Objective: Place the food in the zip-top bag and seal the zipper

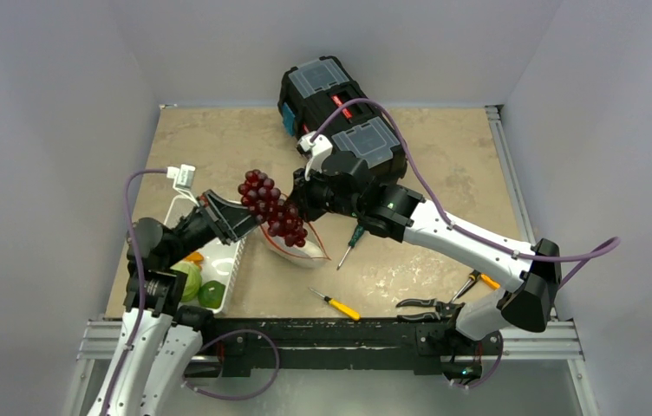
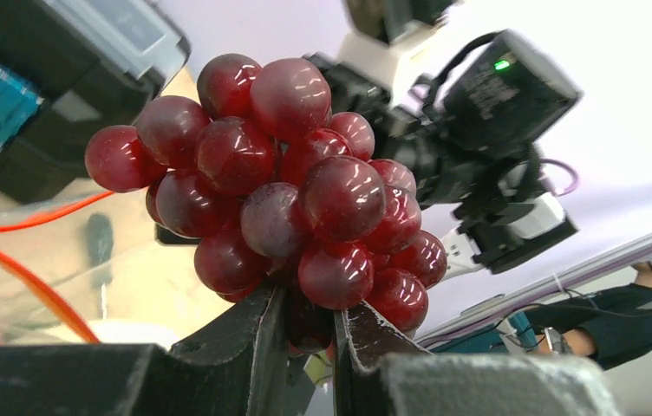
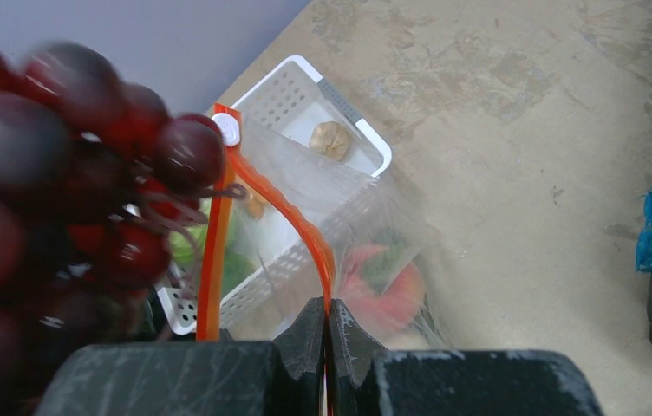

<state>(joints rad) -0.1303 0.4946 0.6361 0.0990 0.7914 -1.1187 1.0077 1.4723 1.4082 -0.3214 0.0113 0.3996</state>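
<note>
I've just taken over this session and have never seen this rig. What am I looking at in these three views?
Two robot arms are bolted at the near edge of a tan table. The overhead view looks down on both arms. The other two views come from a camera on each wrist.

The left gripper is shut on a bunch of dark red toy grapes, raised by the mouth of the clear zip-top plastic bag. The right gripper pinches the bag's orange-red zipper strip, holding the mouth up.

A white slotted basket with green toy food sits on the left. A black toolbox stands at the far side. Screwdrivers and pliers lie near the right arm.
</note>
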